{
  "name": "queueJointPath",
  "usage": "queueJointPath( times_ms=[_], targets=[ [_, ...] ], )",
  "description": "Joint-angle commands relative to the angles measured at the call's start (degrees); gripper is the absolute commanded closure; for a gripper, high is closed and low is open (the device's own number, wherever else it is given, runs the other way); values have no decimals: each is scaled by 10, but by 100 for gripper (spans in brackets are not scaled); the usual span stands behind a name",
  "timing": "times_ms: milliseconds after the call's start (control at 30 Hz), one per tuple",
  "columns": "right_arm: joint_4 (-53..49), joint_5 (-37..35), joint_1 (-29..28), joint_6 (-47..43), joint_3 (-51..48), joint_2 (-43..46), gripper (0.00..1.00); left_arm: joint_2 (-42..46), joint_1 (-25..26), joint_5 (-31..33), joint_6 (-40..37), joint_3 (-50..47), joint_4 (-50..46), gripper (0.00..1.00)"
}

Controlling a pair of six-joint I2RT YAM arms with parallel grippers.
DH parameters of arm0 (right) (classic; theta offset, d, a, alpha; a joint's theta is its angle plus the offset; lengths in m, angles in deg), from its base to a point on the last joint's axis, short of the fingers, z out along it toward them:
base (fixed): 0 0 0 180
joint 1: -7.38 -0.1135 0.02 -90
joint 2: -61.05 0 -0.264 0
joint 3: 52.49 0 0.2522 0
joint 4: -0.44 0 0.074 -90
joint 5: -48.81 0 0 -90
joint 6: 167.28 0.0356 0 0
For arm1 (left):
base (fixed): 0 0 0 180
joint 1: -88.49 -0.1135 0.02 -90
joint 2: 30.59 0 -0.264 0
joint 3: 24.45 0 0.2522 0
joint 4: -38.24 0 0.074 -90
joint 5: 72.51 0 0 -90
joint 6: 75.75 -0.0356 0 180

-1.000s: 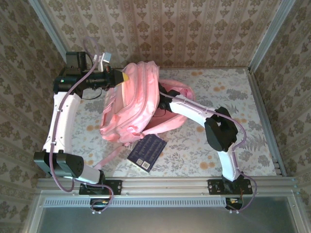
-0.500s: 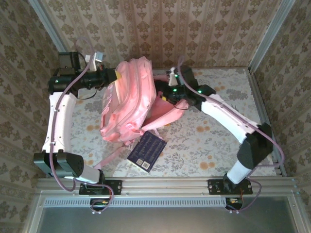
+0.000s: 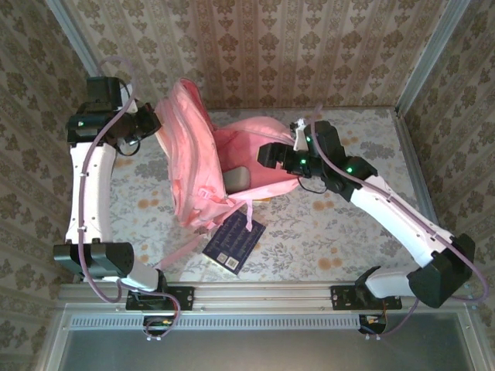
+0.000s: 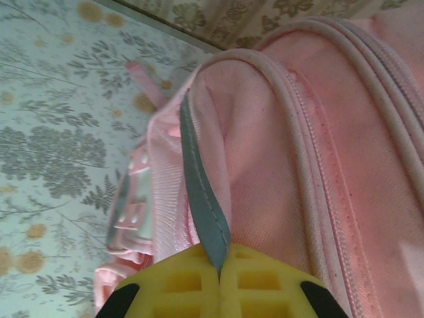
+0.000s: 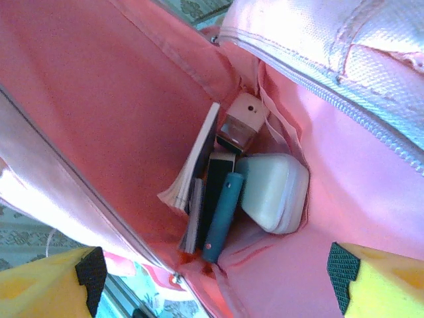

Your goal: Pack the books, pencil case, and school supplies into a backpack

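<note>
One dark navy book [image 3: 233, 242] lies flat on the table [image 3: 348, 232] close to its near edge, left of middle, with a pink strap reaching its far end. Beyond it, the pink backpack [image 3: 193, 154] hangs raised over the table's far-left part, its mouth gaping rightward. The left gripper [image 4: 218, 278] is pinched tight on a grey tab [image 4: 202, 199] at the backpack's top. The right gripper [image 5: 217, 271] hovers at the mouth, jaws spread wide and empty. Deep inside lie the pencil case [image 5: 275, 192], a teal stick [image 5: 222, 215], a pink boxy item [image 5: 240, 122] and books [image 5: 213, 189] on edge.
</note>
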Motion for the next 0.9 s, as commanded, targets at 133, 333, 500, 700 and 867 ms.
queueJointPath(
  times_ms=[133, 333, 500, 700, 867],
  targets=[
    [17, 18, 21, -41, -69, 76, 0, -12, -37, 62, -15, 35, 107, 100],
    [43, 106, 22, -10, 28, -12, 0, 12, 33, -92, -9, -36, 201, 100],
    [123, 171, 22, 78, 102, -117, 0, 37, 62, -129, 11, -89, 247, 100],
    [175, 145, 22, 150, 168, -159, 1, 48, 61, -84, 7, -102, 244, 100],
    [123, 82, 19, 93, 169, -86, 1, 48, 16, 80, 0, -42, 180, 100]
  ],
)
